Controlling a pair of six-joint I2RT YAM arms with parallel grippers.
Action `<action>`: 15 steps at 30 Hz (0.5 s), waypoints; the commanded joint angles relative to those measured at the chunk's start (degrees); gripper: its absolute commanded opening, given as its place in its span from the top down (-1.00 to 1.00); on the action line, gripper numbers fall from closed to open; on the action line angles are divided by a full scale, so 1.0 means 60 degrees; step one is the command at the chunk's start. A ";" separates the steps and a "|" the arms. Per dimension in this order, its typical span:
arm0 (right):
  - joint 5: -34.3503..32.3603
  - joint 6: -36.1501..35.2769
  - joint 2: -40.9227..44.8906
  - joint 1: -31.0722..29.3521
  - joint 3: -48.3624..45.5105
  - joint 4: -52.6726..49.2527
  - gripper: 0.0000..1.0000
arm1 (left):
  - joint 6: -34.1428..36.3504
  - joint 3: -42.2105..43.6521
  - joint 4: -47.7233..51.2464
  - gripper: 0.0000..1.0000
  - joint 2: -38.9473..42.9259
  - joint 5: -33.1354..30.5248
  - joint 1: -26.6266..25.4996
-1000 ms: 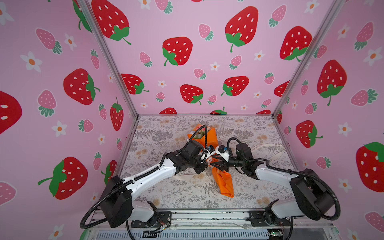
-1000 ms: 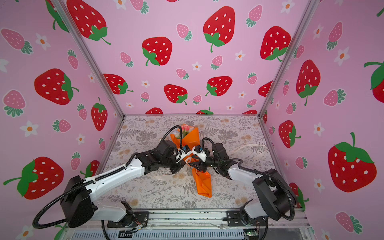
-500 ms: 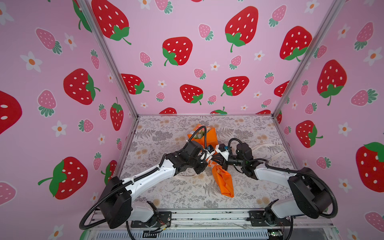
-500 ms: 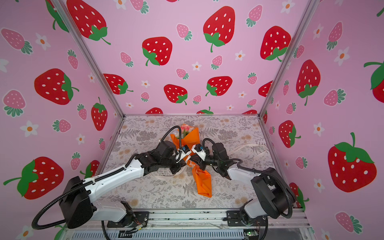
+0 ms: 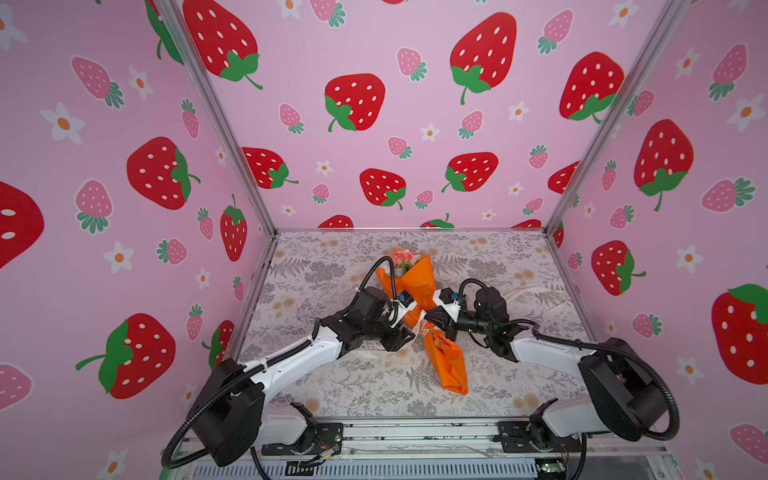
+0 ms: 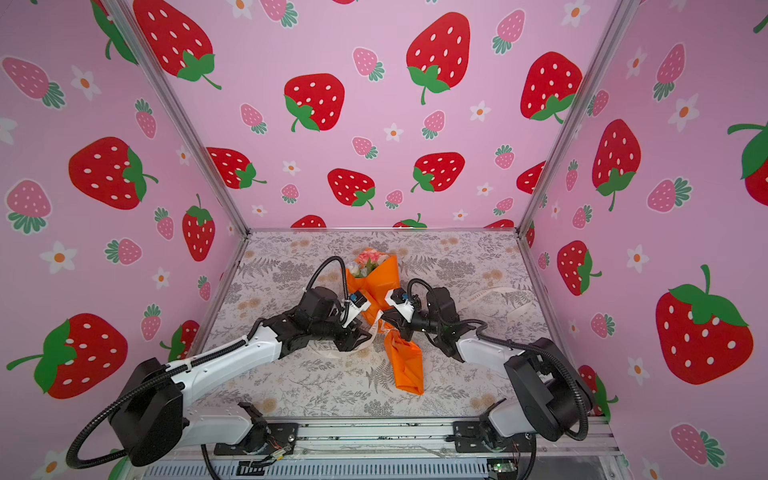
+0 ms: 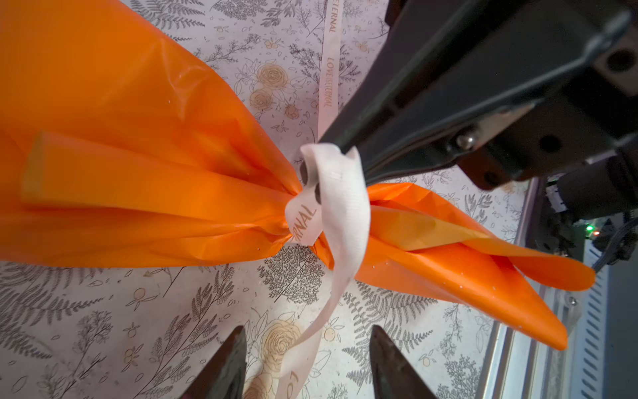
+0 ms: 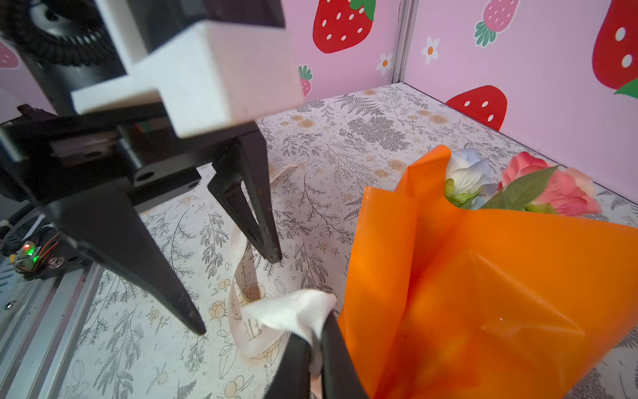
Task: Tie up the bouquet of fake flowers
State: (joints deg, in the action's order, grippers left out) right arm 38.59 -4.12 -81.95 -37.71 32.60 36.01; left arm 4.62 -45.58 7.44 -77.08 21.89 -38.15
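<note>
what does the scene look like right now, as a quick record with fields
bouquet of fake flowers: lying on the table, wrapped in orange paper
ribbon: wound round the paper's pinched neck, tail trailing on the table
left hand: open, fingers either side of the ribbon tail
right hand: shut on ribbon at the neck
knot: cannot tell if finished

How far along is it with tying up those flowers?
Done: the orange wrapping paper is gathered round the fake flowers, and the cream ribbon circles its neck. In hand: the right gripper pinches the ribbon; the left gripper stands open around the loose tail. Left: tightening and finishing the knot.
</note>
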 commanded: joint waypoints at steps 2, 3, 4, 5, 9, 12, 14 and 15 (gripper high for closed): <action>0.0074 -0.0002 0.0164 0.0035 -0.0074 0.0224 0.77 | -0.0066 -0.0624 -0.0656 -0.08 -0.0657 0.1090 0.0018; 0.0058 -0.0001 0.0160 0.0031 -0.0059 0.0210 0.76 | -0.0108 -0.0657 -0.0716 -0.04 -0.0787 0.1110 0.0031; 0.0040 0.0006 0.0154 0.0033 -0.0079 0.0208 0.77 | -0.0117 -0.0699 -0.0805 0.02 -0.0915 0.1193 0.0044; 0.0024 0.0024 0.0163 0.0031 -0.0087 0.0195 0.76 | -0.0097 -0.0748 -0.0771 0.11 -0.1038 0.1268 0.0035; -0.0011 0.0086 0.0167 0.0031 -0.0086 0.0167 0.76 | -0.0045 -0.1054 -0.0514 0.60 -0.1328 0.1152 0.0071; -0.0104 0.0136 0.0202 0.0031 -0.0101 0.0101 0.72 | -0.0079 -0.1120 -0.0429 0.94 -0.1241 0.0666 0.0045; -0.0236 0.0291 0.0291 0.0056 -0.0105 0.0067 0.64 | -0.0140 -0.0993 -0.0628 1.00 -0.1011 0.0117 0.0025; -0.0329 0.0372 0.0375 0.0091 -0.0118 0.0000 0.59 | -0.0197 -0.0917 -0.0748 1.00 -0.0886 -0.0150 -0.0002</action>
State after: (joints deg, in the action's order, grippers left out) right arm 37.45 -2.37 -81.76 -37.63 32.56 35.86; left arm 3.49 -49.84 4.36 -84.47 24.67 -38.09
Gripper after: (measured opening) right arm 0.193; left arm 0.056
